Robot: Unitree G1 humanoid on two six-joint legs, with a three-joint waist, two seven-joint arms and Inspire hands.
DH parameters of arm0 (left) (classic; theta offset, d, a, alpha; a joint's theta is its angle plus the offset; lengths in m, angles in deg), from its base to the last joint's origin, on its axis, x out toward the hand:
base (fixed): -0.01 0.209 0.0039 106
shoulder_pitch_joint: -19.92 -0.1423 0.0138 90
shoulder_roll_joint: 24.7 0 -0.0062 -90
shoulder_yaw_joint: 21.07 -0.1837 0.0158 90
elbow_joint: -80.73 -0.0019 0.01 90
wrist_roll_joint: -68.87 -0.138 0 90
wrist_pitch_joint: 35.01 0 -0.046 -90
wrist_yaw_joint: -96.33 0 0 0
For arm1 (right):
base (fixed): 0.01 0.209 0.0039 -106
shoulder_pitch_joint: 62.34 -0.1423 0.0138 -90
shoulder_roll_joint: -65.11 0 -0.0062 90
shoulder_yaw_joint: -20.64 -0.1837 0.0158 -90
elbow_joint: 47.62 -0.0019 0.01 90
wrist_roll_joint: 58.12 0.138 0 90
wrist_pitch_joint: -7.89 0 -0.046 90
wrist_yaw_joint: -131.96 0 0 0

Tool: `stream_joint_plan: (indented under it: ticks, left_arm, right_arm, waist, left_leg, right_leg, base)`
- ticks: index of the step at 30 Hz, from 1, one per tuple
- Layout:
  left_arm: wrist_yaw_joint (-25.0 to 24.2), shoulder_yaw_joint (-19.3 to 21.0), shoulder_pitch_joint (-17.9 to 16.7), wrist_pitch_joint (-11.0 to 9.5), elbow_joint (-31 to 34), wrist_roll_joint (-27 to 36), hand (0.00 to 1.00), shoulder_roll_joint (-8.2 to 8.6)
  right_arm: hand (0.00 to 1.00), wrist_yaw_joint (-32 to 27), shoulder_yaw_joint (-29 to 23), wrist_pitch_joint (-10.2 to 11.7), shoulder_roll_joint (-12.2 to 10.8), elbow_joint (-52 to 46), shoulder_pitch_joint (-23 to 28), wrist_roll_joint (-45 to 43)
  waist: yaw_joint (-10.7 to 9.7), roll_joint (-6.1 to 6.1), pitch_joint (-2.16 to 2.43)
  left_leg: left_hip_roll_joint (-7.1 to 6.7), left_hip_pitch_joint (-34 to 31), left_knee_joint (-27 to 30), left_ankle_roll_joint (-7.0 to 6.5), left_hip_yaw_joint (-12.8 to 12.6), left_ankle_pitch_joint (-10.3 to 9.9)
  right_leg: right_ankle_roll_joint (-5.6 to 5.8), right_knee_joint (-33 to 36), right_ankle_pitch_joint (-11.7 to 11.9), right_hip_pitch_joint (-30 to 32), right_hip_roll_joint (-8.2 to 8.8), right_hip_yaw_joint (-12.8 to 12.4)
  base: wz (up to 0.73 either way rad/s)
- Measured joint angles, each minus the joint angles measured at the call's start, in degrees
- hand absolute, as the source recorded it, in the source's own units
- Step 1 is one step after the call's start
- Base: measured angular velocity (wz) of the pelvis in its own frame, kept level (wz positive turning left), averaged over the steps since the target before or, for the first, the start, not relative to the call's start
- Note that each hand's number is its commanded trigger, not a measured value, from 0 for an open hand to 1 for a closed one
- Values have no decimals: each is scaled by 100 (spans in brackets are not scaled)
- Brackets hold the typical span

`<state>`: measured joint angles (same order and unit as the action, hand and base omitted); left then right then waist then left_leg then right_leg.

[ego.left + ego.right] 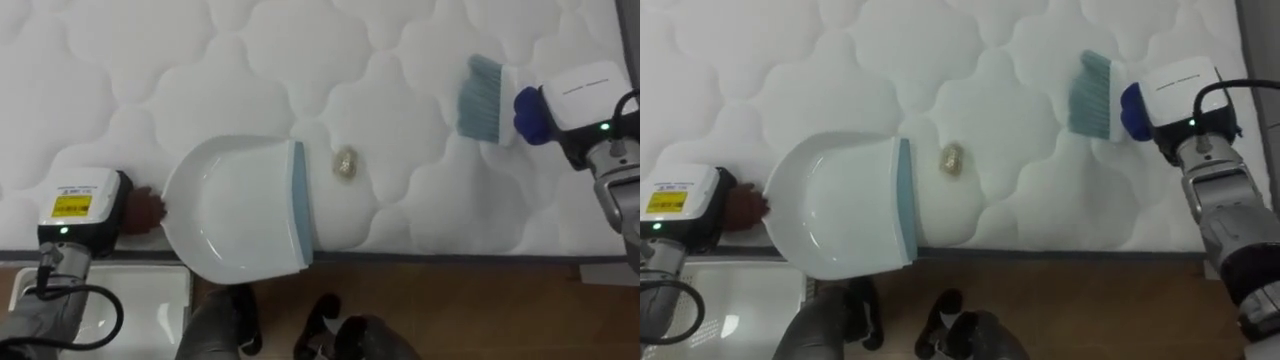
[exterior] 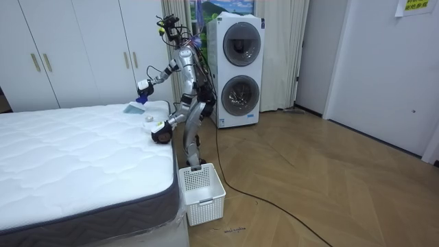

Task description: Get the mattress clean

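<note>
Crumb [image 1: 346,163], seemingly light and loose, is best swept by brush [image 1: 482,97] into dustpan [image 1: 240,205] clasped by left hand [image 1: 143,210]; right hand grips the brush.

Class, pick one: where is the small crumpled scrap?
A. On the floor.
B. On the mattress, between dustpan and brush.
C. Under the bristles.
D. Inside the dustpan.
B: the scrap lies on the mattress just beyond the dustpan's blue lip, apart from the brush.
</note>
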<state>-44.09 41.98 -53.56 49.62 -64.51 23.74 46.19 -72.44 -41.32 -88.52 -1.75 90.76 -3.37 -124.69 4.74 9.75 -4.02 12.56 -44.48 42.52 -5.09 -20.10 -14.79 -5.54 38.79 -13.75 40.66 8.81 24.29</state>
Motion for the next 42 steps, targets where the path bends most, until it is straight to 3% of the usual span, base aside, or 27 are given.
stream_joint_plan:
  ticks: [6, 18, 23, 37, 42]
  left_arm:
    - [13, 29, 5, -1, -49, 10, 100, 0]
    - [269, 50, -3, -12, -226, 52, 100, 5]
    - [364, 47, -28, -11, -258, 61, 100, 6]
    - [384, -21, -23, -12, -444, 60, 100, 120]
    - [383, -22, -16, -10, -443, 56, 100, 210]
  right_arm:
    - [100, 272, 1, -236, 3, -672, 297, -143]
    - [100, 690, 54, -341, -48, -1741, 735, -118]
    - [100, 1213, 130, -364, -54, -2387, 807, -62]
    - [100, 2670, 249, -504, -41, -3955, 870, 139]
    - [100, 2921, 381, -501, -136, -4314, 806, 351]
  waist:
    - [0, -5, -4]
    - [18, -19, -13]
    - [29, -42, -13]
    - [54, -292, 5]
    - [152, -371, 43]
  left_leg:
    - [20, -5, -13, 15, -2, 7]
    - [89, 25, -129, 97, 28, 77]
    - [84, 25, -202, 135, 73, 107]
    - [78, 31, -271, 123, 72, 144]
    - [79, 43, -278, 145, 77, 158]
  right_leg:
    - [6, -23, 15, 4, -25, 2]
    - [-53, -271, 105, -120, -142, 100]
    - [-44, -428, 158, -150, -220, 103]
    - [-107, -502, 182, -151, -248, 110]
    - [-123, -500, 170, -151, -257, 106]
  base:
    - [0]
    - [-1]
    - [-1]
    - [0]
    - [0]
